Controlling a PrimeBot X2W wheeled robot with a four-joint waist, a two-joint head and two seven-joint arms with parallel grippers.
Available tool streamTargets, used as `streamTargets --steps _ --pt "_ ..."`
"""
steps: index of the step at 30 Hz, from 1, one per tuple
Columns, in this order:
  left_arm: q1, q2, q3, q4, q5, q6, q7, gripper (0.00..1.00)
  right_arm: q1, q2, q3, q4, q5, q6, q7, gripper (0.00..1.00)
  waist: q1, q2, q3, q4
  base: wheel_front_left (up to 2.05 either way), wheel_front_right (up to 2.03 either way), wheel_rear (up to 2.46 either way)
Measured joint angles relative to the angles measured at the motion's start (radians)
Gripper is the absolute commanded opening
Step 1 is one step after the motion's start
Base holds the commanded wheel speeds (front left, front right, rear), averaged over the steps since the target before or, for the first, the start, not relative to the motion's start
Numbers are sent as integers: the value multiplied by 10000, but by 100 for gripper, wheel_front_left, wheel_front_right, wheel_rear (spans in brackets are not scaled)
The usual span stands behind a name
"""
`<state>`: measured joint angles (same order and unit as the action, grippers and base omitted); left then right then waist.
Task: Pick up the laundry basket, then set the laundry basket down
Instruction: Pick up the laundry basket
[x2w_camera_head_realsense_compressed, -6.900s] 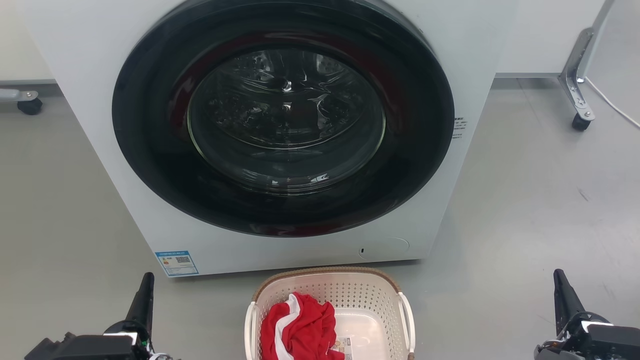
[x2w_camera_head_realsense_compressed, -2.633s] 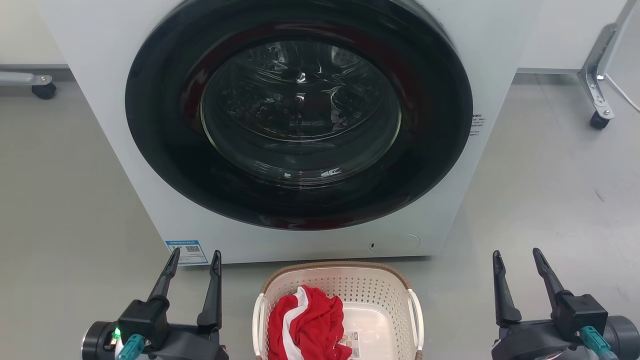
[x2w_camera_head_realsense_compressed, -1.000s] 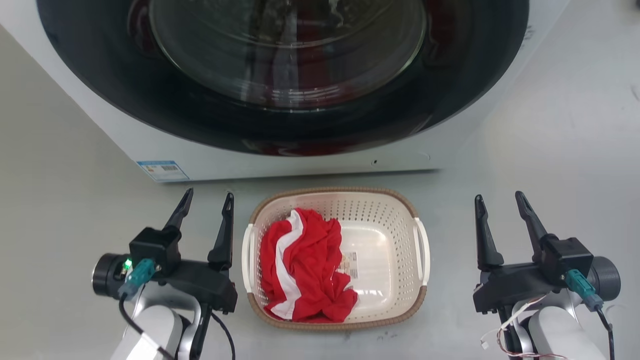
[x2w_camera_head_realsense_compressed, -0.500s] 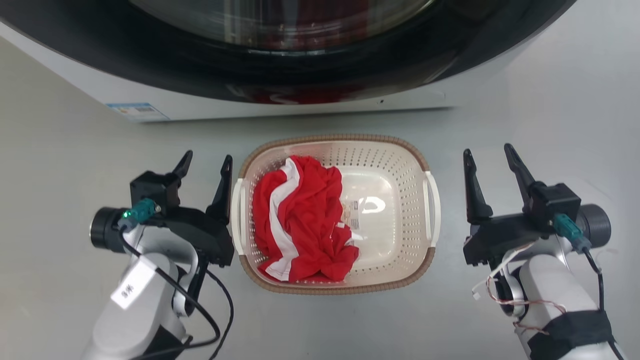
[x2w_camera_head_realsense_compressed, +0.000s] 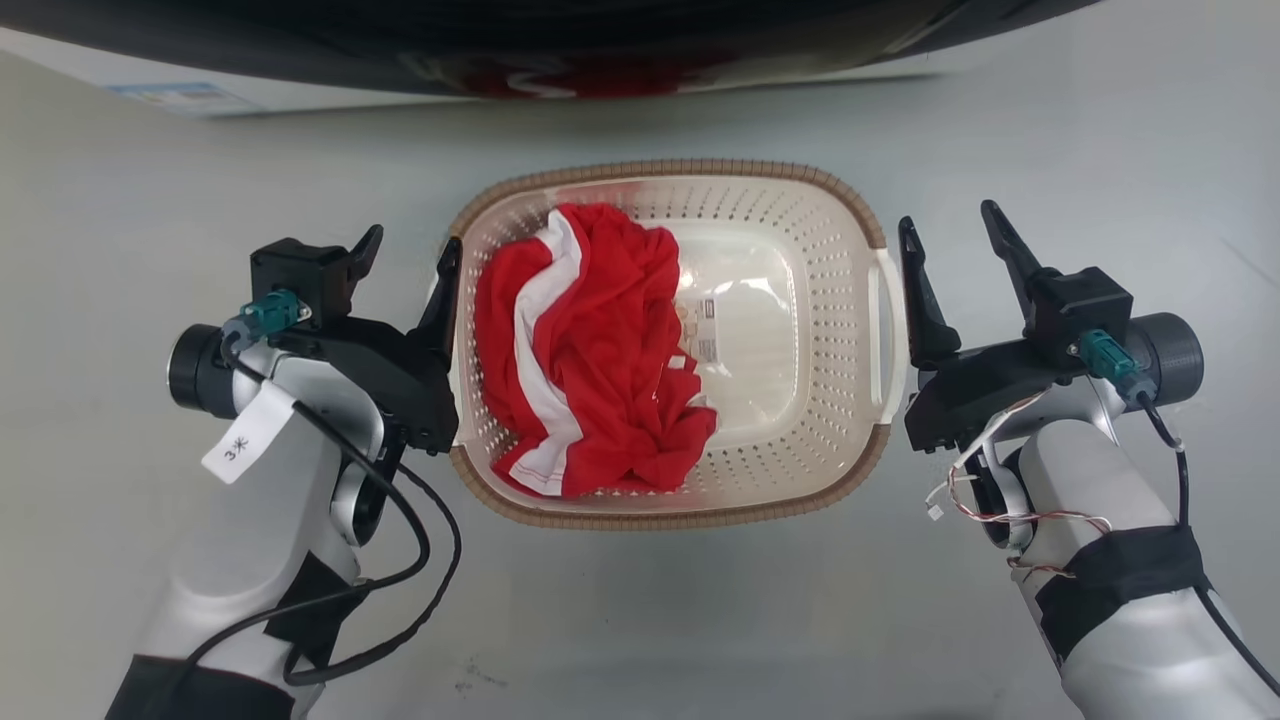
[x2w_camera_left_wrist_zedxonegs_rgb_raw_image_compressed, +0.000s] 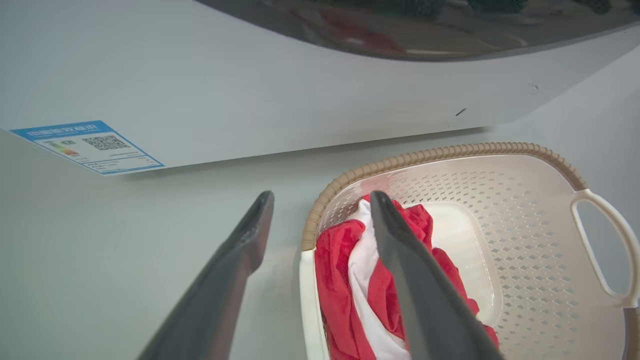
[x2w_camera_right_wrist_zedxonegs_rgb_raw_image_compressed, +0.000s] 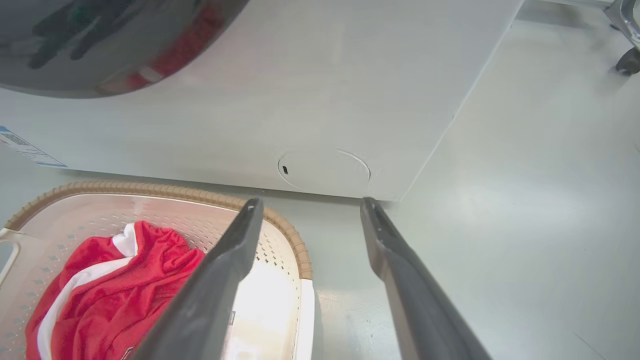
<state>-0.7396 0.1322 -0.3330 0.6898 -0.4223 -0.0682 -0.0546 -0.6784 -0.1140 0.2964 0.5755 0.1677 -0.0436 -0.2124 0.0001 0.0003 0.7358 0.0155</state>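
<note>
Floor (x2w_camera_head_realsense_compressed: 640, 620): pale grey, smooth, faintly glossy; small dark scuff marks (x2w_camera_head_realsense_compressed: 470, 680) on the near side of the laundry basket (x2w_camera_head_realsense_compressed: 850, 330).
Standing directly on it:
- laundry basket, cream perforated plastic, brown woven-look rim, upright
- washing machine (x2w_camera_right_wrist_zedxonegs_rgb_raw_image_compressed: 350, 100), white, just beyond the basket's far rim, narrow strip of bare floor between
- black caster (x2w_camera_right_wrist_zedxonegs_rgb_raw_image_compressed: 627, 60) under a metal frame, well beyond the basket to the right

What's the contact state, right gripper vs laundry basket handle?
Cannot tell. Head view: right gripper inner finger runs along the laundry basket handle, no clear gap. Right wrist view: open fingers straddle the handle, height unclear.
</note>
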Motion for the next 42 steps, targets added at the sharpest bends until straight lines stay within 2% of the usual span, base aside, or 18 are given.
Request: streamTargets --steps 11,25,26,27,42 --pt "-383 -119 -33 1486 -119 -134 88 100 -513 198 426 1068 -201 176 -23 100 0 -1 1101 -6 0 0 0" --pt "-1030 -454 -10 2732 -537 -391 88 100 -872 295 725 2121 -240 366 -104 100 -1 -1 1733 32 0 0 0" --pt "-1081 -458 -21 2821 -546 -431 90 51 -936 297 731 2167 -251 391 -105 48 -1 -1 1761 39 0 0 0" --pt "-1142 -472 -12 2918 -571 -466 92 0 -992 303 742 2226 -251 416 -111 0 -1 -2 1780 46 0 0 0" --pt "-1488 -717 -77 4006 -780 -500 176 0 -1347 410 775 3164 -174 669 -198 0 -2 -3 1553 78 0 0 0"
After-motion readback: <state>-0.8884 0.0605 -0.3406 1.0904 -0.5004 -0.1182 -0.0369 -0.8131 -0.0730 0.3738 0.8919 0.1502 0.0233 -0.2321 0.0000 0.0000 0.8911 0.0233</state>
